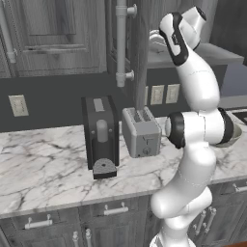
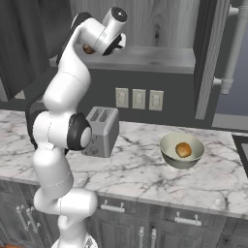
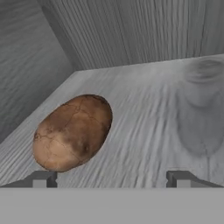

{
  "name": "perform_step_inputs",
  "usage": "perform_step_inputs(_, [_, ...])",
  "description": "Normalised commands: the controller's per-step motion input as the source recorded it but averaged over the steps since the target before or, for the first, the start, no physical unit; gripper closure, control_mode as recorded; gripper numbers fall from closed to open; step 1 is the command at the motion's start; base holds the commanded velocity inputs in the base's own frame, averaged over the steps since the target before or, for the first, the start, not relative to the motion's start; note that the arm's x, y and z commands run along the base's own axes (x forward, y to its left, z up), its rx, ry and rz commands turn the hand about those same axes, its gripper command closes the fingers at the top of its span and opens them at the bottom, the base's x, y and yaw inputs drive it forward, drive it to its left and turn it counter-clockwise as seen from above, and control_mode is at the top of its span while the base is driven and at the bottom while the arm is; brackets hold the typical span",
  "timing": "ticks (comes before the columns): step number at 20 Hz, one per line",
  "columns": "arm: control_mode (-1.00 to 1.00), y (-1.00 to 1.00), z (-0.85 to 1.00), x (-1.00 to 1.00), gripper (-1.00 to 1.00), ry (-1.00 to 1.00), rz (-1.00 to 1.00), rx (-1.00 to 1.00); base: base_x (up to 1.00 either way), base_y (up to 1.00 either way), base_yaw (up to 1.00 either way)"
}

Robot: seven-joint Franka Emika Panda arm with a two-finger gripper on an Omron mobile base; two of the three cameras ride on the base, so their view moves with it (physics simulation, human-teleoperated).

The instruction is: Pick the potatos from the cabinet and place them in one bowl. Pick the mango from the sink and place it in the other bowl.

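On the cabinet shelf: a potato [image 3: 72,133] lay near the back corner, because that was where I had to fetch it from.
Hand: I had the gripper [image 3: 111,178] reached into the cabinet [image 2: 145,58], fingers spread wide and holding nothing, the potato ahead of the left finger and not between them.
Pale bowl: the bowl [image 2: 168,151] sat on the counter [image 2: 135,169] right of the toaster [image 2: 101,130], already holding one potato [image 2: 183,149], so I judged this one belonged there too.
Next move: I reckoned the hand needed shifting toward the potato before closing.
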Motion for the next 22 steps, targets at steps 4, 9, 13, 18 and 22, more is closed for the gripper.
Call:
perform_step_inputs(4, [-1.0,0.24,0.04,0.21,-1.0,0.0,0.01,0.0,0.0,0.0,0.0])
perform_step_inputs(9, [-1.0,0.23,0.0,0.18,-1.0,-0.01,0.01,0.0,0.0,0.0,0.0])
perform_step_inputs(13, [-1.0,0.15,0.0,0.19,-1.0,-0.06,0.0,-0.05,0.0,0.0,0.0])
perform_step_inputs(18, [-1.0,0.14,0.0,0.1,-1.0,-0.07,0.0,-0.08,0.0,0.0,0.0])
perform_step_inputs(22, [-1.0,0.08,0.11,0.0,-1.0,-0.07,0.01,0.0,0.0,0.0,0.0])
